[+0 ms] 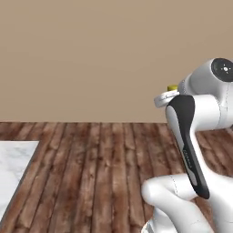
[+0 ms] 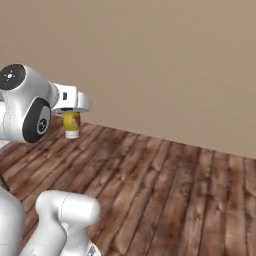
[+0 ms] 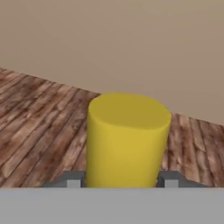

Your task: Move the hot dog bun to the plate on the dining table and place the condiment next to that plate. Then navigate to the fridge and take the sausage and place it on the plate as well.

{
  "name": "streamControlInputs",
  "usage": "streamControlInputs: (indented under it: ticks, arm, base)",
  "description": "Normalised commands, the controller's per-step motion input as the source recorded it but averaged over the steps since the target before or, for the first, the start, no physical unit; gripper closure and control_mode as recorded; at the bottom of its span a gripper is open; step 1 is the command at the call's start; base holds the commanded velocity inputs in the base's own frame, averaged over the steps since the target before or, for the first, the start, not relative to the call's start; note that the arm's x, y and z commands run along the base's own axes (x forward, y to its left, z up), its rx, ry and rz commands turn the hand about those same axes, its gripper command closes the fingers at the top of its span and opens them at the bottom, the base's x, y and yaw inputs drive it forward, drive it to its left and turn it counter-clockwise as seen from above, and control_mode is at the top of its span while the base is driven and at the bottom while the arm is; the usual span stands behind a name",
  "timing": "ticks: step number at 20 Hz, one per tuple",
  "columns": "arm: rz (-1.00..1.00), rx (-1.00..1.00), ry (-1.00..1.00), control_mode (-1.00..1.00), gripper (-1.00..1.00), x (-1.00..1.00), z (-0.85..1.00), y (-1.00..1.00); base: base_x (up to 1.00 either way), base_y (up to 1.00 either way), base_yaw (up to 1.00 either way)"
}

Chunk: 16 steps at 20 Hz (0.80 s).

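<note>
The wooden floor [image 2: 165, 190] runs below a plain tan wall [image 2: 165, 65]. In the left base view a corner of a pale marble bench [image 1: 13, 168] enters at the lower left edge.

The arm [image 2: 25, 107] is raised and carries the load clear of the floor, well apart from the bench corner.

The claw [image 2: 71, 111] is clenched on the condiment [image 2: 72, 124], a small yellow cylindrical bottle with a label band. The bottle hangs upright below the hand in the right base view. In the hand view the yellow body [image 3: 127, 140] stands between the two finger pads [image 3: 168, 180], one pad on each side near the lower edge of that view. In the left base view a small part of the yellow bottle [image 1: 172, 87] shows just above the wrist.

Handling assessment:
- Weight: probably light, as a small plastic container.
- Stiffness: the wall looks rigid, but may give under excess squeeze.
- Surface: smooth and rounded, so likely slippery. Two flat pads meet a curved wall along narrow lines.
- Grip point: across the full width of the body, pads opposed on the centreline. An off-centre hold would let the bottle twist or slide out.
- Set-down: keep it upright; a tall narrow shape may tip.
</note>
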Motion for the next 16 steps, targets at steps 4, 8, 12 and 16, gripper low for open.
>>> streamControlInputs:
  ticks: [4,8,12,16]
  arm:
    - [0.00,0.00,0.00,1.00,1.00,0.00,0.00,0.00]
    - [0.00,0.00,0.00,1.00,1.00,0.00,0.00,0.00]
    - [0.00,0.00,0.00,1.00,1.00,0.00,0.00,0.00]
    - [0.00,0.00,0.00,1.00,1.00,0.00,0.00,0.00]
  base:
    - [1.00,-0.35,0.24]
    - [1.00,-0.36,0.24]
    - [1.00,-0.34,0.24]
    - [1.00,-0.31,0.25]
